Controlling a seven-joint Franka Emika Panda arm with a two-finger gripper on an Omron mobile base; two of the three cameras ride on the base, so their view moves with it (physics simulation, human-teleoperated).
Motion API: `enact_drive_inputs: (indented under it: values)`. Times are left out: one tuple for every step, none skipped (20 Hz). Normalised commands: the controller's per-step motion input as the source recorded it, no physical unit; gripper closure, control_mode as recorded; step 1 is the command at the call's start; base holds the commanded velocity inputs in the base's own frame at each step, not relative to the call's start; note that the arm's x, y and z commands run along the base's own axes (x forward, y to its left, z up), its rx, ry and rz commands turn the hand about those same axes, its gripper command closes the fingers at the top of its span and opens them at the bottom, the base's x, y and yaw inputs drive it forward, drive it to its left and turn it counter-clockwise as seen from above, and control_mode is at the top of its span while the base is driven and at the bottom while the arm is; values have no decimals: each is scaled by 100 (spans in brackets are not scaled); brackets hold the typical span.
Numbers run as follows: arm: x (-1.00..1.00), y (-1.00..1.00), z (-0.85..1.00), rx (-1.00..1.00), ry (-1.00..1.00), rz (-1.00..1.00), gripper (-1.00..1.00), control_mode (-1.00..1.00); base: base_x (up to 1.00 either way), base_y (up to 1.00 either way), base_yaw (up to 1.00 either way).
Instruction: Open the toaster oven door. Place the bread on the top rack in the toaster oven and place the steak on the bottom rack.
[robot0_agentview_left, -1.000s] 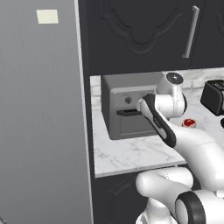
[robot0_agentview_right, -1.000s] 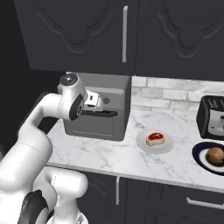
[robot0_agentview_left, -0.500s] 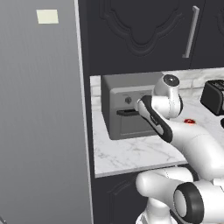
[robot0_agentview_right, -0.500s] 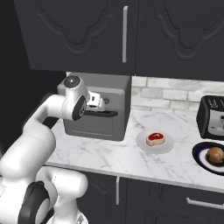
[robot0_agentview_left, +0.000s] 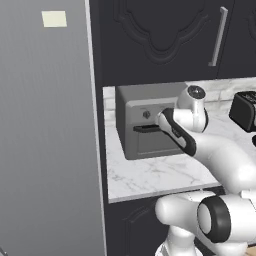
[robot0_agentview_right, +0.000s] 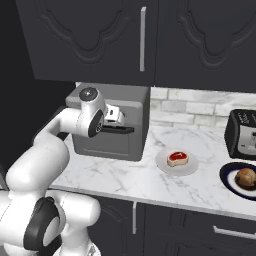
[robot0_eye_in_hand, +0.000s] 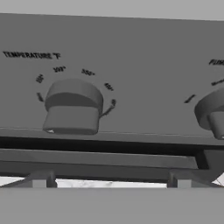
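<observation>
A white plate (robot0_agentview_right: 176, 166) on the marble counter (robot0_agentview_right: 150, 185) carries the steak (robot0_agentview_right: 178, 158), red with a pale rim, just right of the toaster oven (robot0_agentview_right: 122, 102). Farther right, a dark plate (robot0_agentview_right: 231, 176) holds the round brown bread (robot0_agentview_right: 247, 177), near the black toaster (robot0_agentview_right: 242, 134) standing against the pale tiled backsplash (robot0_agentview_right: 190, 108). The toaster oven sits at the counter's left end with the toaster oven door (robot0_agentview_left: 150, 144) shut. The gripper (robot0_agentview_right: 120, 125) is up against the oven's front at the dark bar handle (robot0_agentview_left: 144, 128); how wide its fingers stand, and whether they grip the bar, cannot be told. In the hand view a temperature knob (robot0_eye_in_hand: 72, 106) looms above the handle. Dark cabinets (robot0_agentview_right: 100, 40) hang overhead; a tall gray refrigerator (robot0_agentview_left: 45, 140) flanks the counter's left.
</observation>
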Motion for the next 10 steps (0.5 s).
enact_drive_inputs:
  values:
    - [17, 0, -26, 0, -4, 0, -100, -100, 0, 0, 0]
    - [16, 0, -26, 0, -4, 0, -100, -100, 0, 0, 0]
    - [16, 0, -26, 0, -4, 0, -100, -100, 0, 0, 0]
    - [17, 0, -24, 0, -3, 0, -100, -100, 0, 0, 0]
    - [20, 0, -21, 0, -2, 0, -100, -100, 0, 0, 0]
    - [24, 0, -17, 0, -2, 0, -100, -100, 0, 0, 0]
    - [26, 0, -16, 0, -2, 0, -100, -100, 0, 0, 0]
    - [29, 0, -15, 0, -3, 0, -100, -100, 0, 0, 0]
    - [29, 0, -13, 0, -2, 0, -100, -100, 0, 0, 0]
    - [30, 0, -11, 0, -1, 0, -100, -100, 0, 0, 0]
